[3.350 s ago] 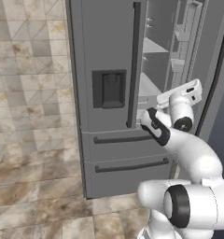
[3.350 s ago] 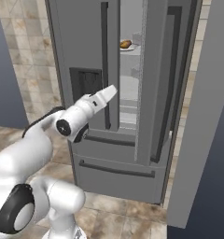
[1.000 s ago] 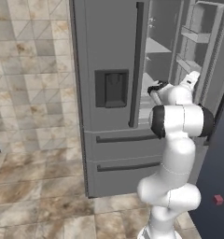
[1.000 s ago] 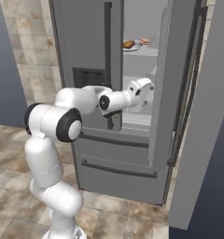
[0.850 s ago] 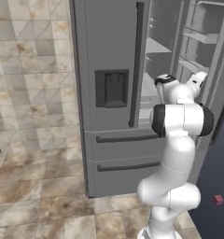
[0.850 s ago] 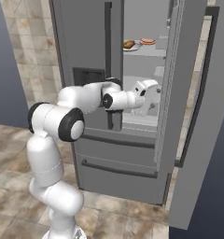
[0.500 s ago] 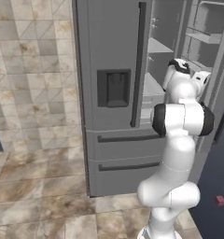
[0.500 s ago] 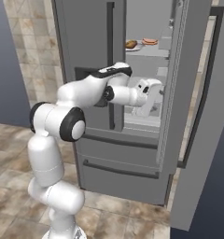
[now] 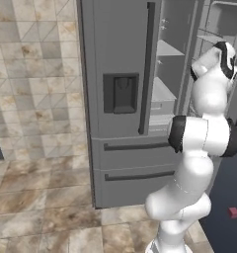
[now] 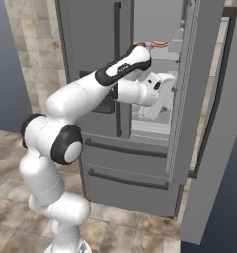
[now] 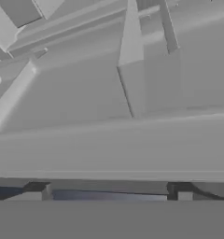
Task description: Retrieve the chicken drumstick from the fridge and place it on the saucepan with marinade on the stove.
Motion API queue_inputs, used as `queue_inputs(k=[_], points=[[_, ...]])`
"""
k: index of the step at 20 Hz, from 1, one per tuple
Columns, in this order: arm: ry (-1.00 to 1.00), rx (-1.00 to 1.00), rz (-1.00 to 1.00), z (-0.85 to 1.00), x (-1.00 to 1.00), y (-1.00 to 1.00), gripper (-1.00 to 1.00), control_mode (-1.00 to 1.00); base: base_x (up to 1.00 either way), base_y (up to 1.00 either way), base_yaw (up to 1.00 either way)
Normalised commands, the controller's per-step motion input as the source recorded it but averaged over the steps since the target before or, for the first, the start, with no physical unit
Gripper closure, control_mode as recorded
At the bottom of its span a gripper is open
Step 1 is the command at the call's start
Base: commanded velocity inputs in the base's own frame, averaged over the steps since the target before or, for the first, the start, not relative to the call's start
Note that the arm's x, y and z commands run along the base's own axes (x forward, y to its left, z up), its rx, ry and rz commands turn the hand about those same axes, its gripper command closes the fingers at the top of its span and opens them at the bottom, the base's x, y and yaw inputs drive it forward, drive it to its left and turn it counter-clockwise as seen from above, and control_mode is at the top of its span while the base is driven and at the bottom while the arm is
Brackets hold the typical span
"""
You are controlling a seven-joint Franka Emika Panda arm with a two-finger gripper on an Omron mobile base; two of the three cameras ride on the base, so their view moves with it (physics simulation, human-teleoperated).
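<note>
The tall grey fridge [image 9: 115, 44] [image 10: 91, 34] has its left door closed and its right door [image 10: 209, 99] swung open. The chicken drumstick [image 10: 138, 45] shows as a small tan-orange bit on an upper shelf, mostly hidden behind my forearm. My white hand [image 10: 157, 86] [image 9: 220, 53] is in front of the open right compartment, at the inner side of the right door. In the hand view my gripper [image 11: 109, 190] is open, its fingertips [image 11: 37, 188] far apart with nothing between them, facing grey shelves and bins. The saucepan with marinade and the stove are out of view.
A flat reddish-brown food item [image 10: 159, 44] lies on the same shelf, right of the drumstick. The open door with its long dark handle [image 10: 224, 89] hems in my right side. The dispenser panel [image 9: 120, 93] and two lower drawers [image 9: 135, 163] face me. A small red object [image 9: 233, 212] lies on the floor.
The arm has risen and the hand has moved right along the inner side of the fridge's right door, which now stands wider open. The jaws stay open.
</note>
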Motion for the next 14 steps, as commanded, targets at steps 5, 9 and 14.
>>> queue_inputs(k=[5, 9, 14], points=[[-0.23, -0.03, 0.00, 0.66, -0.69, 0.86, -1.00, -1.00, 0.00, 0.00, 0.00], [-0.33, -0.08, 0.00, 0.36, -0.45, 1.00, -1.00, -1.00, 0.00, 0.00, 0.00], [-0.55, -0.01, -0.01, 0.01, -0.32, 1.00, -1.00, -1.00, 0.00, 0.00, 0.00]])
